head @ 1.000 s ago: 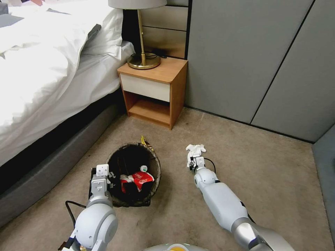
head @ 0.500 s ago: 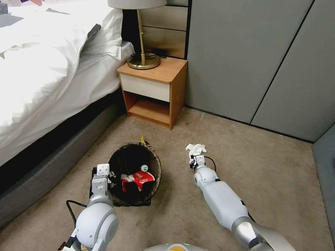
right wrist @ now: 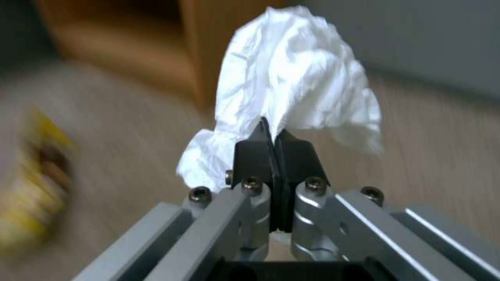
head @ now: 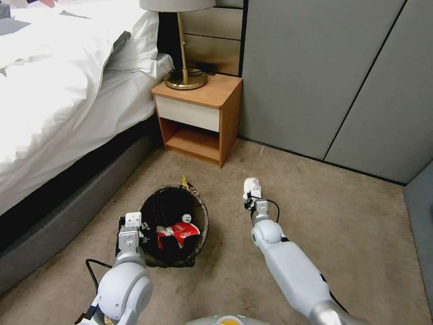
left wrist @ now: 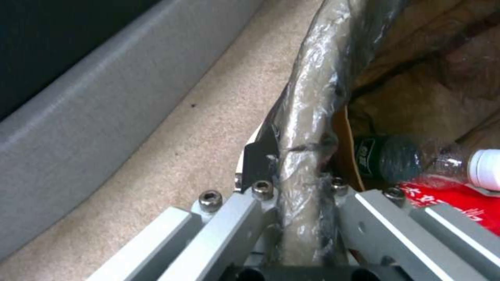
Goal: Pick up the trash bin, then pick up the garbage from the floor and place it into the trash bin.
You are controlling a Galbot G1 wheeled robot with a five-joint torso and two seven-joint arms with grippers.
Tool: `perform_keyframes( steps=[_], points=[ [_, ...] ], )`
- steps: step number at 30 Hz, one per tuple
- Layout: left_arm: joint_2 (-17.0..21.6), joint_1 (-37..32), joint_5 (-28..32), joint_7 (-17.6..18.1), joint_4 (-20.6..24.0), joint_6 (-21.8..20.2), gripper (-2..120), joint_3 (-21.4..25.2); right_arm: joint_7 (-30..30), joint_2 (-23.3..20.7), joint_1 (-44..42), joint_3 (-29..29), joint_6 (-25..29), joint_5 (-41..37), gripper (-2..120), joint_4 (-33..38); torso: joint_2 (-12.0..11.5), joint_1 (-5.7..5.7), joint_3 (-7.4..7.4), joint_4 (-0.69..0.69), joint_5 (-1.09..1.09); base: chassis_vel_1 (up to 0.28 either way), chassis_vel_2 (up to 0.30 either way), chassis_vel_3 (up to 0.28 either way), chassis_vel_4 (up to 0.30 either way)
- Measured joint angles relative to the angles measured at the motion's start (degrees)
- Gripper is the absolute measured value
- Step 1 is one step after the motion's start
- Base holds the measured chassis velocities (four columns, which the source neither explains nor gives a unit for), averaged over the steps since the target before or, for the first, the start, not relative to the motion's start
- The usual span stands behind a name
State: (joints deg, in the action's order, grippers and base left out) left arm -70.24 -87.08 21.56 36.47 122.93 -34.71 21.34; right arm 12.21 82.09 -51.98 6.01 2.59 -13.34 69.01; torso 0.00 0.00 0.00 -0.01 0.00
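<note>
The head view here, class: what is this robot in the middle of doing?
It is tidying litter into a bin beside a bed. The left gripper is clamped on the bag-lined rim of the trash bin, which holds a red wrapper and a small clear bottle. The right gripper is shut on a crumpled white tissue, held well above the carpet to the bin's right. A yellow wrapper lies on the floor behind the bin.

White tissue (right wrist: 291, 74); dark brown bag lining trash bin (head: 198, 203); red wrapper (head: 182, 230) inside; yellow wrapper (head: 185, 181) at bin's 12 o'clock; beige carpet (head: 315, 203).
</note>
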Motion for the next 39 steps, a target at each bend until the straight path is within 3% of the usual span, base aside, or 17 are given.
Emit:
perform_keyframes(
  steps=[2,5,6,9,14,21,25,39],
  points=[
    [0.1,0.0,0.2,0.0,0.0,-0.1,0,0.0,-1.0,-0.4,-0.9,-0.1,1.6,0.6,0,2.7,0.0,0.0,0.0,-0.01,0.0,0.0,0.0,0.0,0.0],
    [0.6,0.1,1.0,0.3,0.0,-0.3,0,-0.3,-7.1,-3.0,-5.2,-1.4,7.9,2.6,0,16.0,0.0,0.0,0.0,0.0,0.01,0.0,0.0,0.0,0.0],
    [0.6,0.1,1.0,0.3,0.0,-0.3,0,-0.3,-7.1,-3.0,-5.2,-1.4,7.9,2.6,0,16.0,0.0,0.0,0.0,0.0,0.01,0.0,0.0,0.0,0.0],
    [0.7,0.1,1.3,0.4,0.0,-0.4,0,-0.4,-10.9,-5.0,-8.6,-3.9,10.7,3.9,0,26.7,0.0,0.0,0.0,0.0,-0.01,0.0,0.0,0.0,0.0],
    [0.9,0.0,1.3,0.5,0.0,-0.4,0,-0.4,-12.2,-7.4,-12.9,-9.0,12.1,5.0,0,35.4,0.0,0.0,0.0,0.01,0.0,0.0,0.0,0.0,0.0],
    [0.7,0.2,1.3,0.5,0.0,-0.5,0,-0.6,-12.8,-9.1,-15.8,-15.1,13.3,7.8,0,38.0,0.0,0.0,0.0,0.01,0.0,0.0,0.0,0.0,0.0],
    [0.4,0.3,1.2,0.5,0.0,-0.5,0,-0.8,-12.9,-9.3,-16.9,-18.1,14.7,9.7,0,35.4,0.0,0.0,0.0,0.01,0.0,0.0,0.0,0.0,0.0],
    [0.3,0.3,1.2,0.6,0.3,-0.6,0,-0.6,-12.4,-8.2,-18.0,-19.6,16.8,10.7,0,26.8,0.0,0.0,0.0,0.01,-0.02,0.0,0.0,0.0,0.0]
  ],
)
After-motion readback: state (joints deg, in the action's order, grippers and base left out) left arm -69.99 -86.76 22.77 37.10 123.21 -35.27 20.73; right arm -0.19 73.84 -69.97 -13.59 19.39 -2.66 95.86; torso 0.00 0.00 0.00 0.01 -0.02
